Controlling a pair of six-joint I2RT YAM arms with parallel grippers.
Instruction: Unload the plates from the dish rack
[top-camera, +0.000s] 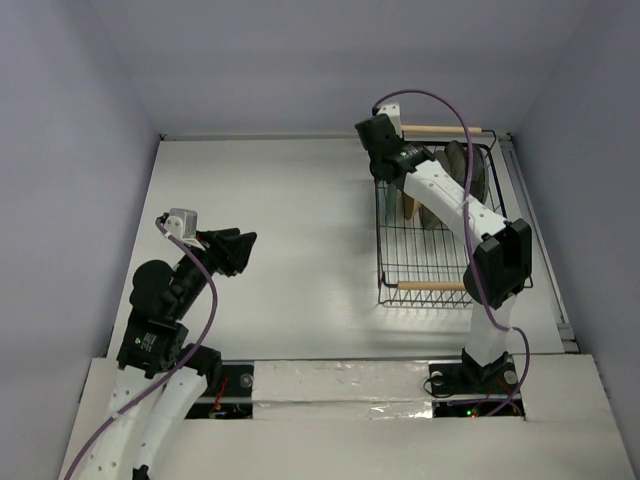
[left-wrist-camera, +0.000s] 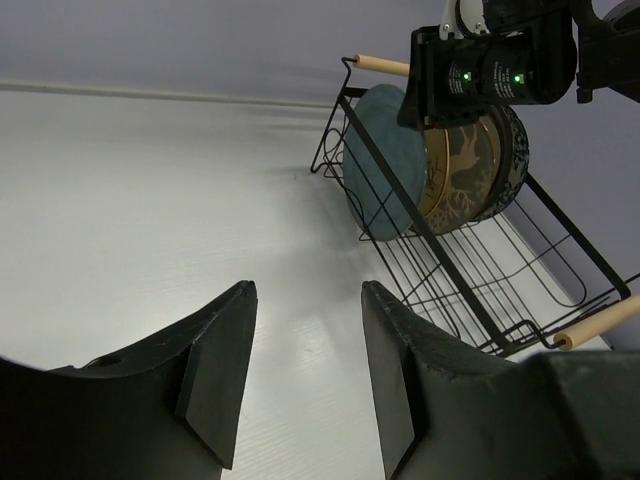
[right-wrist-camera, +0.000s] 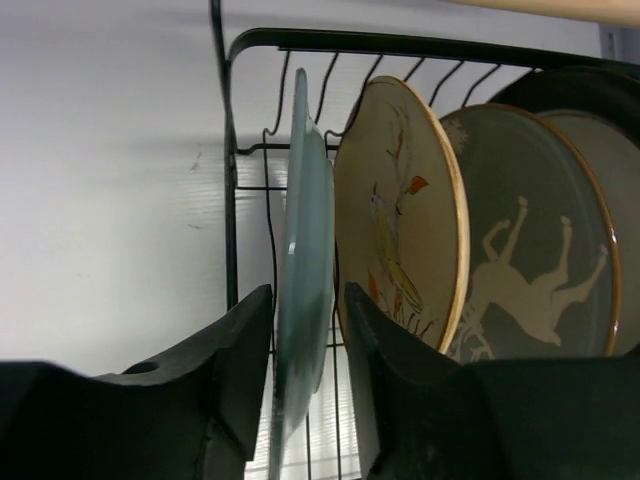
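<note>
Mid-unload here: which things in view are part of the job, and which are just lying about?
Job: dish rack; teal plate, right claw astride it; beige bird plate; grey animal plate; left claw, open.
Lying about: no loose items; only the table and purple cables.

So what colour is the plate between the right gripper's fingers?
Plain teal, no pattern. The plate shows its face best in the left wrist view.

Rack (top-camera: 430, 262) at counter's (top-camera: 280, 190) far right corner, plates (left-wrist-camera: 470, 165) upright in its far half, right gripper (right-wrist-camera: 307, 300) astride leftmost plate (right-wrist-camera: 305, 190), left gripper (top-camera: 240, 246) near left edge.
</note>
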